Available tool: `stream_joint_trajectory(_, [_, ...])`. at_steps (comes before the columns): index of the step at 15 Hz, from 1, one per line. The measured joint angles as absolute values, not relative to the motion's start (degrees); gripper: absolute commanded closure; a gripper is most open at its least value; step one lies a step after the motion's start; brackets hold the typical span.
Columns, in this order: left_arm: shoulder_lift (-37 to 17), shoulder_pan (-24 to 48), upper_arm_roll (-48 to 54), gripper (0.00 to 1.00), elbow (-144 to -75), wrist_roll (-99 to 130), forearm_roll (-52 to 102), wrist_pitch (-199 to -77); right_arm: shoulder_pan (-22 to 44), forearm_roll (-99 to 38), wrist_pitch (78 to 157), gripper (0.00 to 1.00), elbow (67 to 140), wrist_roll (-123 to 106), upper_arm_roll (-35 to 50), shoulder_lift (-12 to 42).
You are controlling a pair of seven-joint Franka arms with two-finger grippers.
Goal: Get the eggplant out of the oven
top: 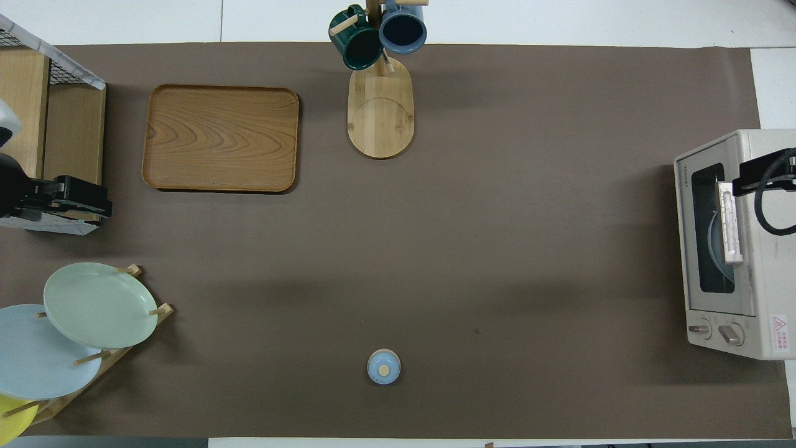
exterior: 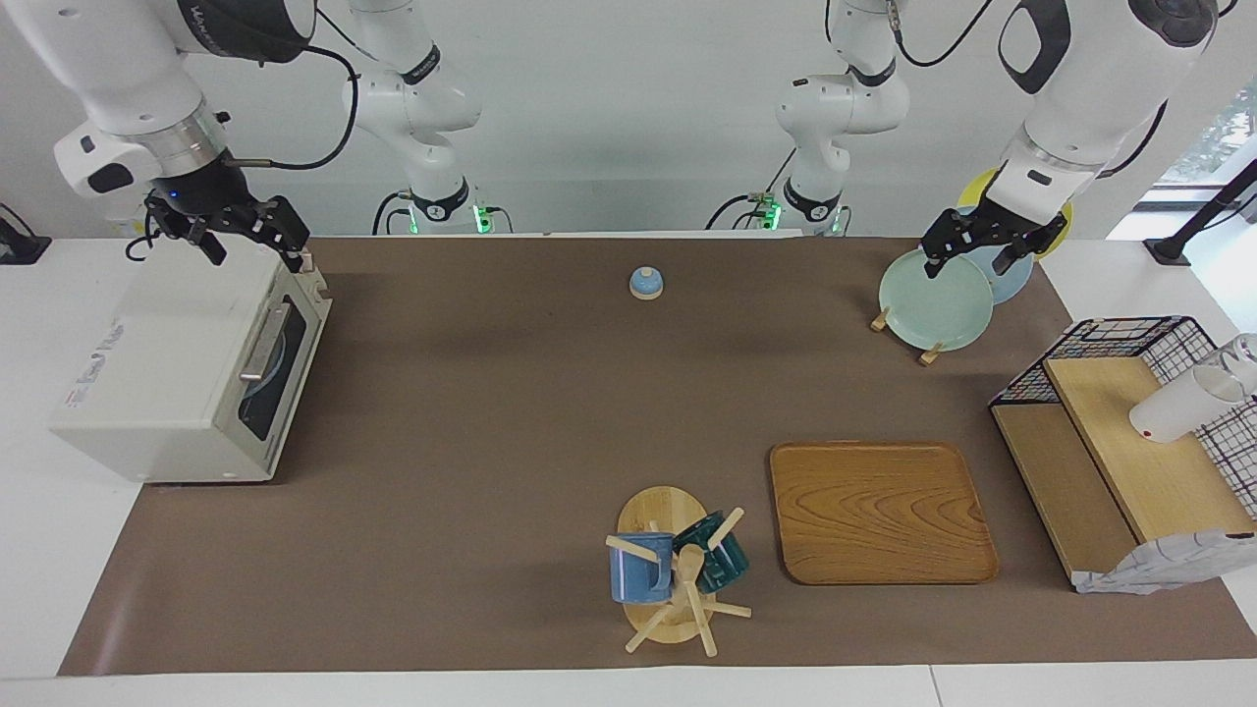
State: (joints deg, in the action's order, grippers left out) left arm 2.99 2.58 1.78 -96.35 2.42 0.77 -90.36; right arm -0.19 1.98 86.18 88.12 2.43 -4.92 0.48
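The off-white oven (exterior: 187, 373) stands at the right arm's end of the table, its dark glass door shut and its metal bar handle (exterior: 263, 344) facing the table's middle. It also shows in the overhead view (top: 765, 249). Through the glass I see only the pale curve of a plate. The eggplant is hidden. My right gripper (exterior: 250, 236) hangs open and empty just above the oven's top edge, at the corner nearest the robots. My left gripper (exterior: 972, 257) hangs open and empty over the plate rack (exterior: 933, 299).
A small blue lidded pot (exterior: 646, 283) sits mid-table near the robots. A wooden tray (exterior: 879, 511) and a mug tree (exterior: 678, 570) with two mugs lie farther out. A wire shelf (exterior: 1129, 442) with a white cup (exterior: 1178, 403) stands at the left arm's end.
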Motion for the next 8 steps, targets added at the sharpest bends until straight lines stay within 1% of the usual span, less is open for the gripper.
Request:
stream_joint_trajectory(6, [2.99, 2.58, 1.78, 0.00, -96.35, 2.42, 0.77, -90.36, -0.18, 1.86, 86.76, 0.00, 88.12, 2.44, -4.75, 0.48])
stream_joint_trajectory(7, [2.99, 2.58, 1.78, 0.00, -96.35, 2.42, 0.77, -90.36, -0.17, 1.53, 87.15, 0.54, 88.12, 2.44, -4.71, 0.48])
stream_joint_trajectory(8, [2.99, 2.58, 1.78, 0.00, -96.35, 2.42, 0.77, -90.36, -0.17, 1.06, 87.37, 0.99, 88.13, 2.44, -4.70, 0.48])
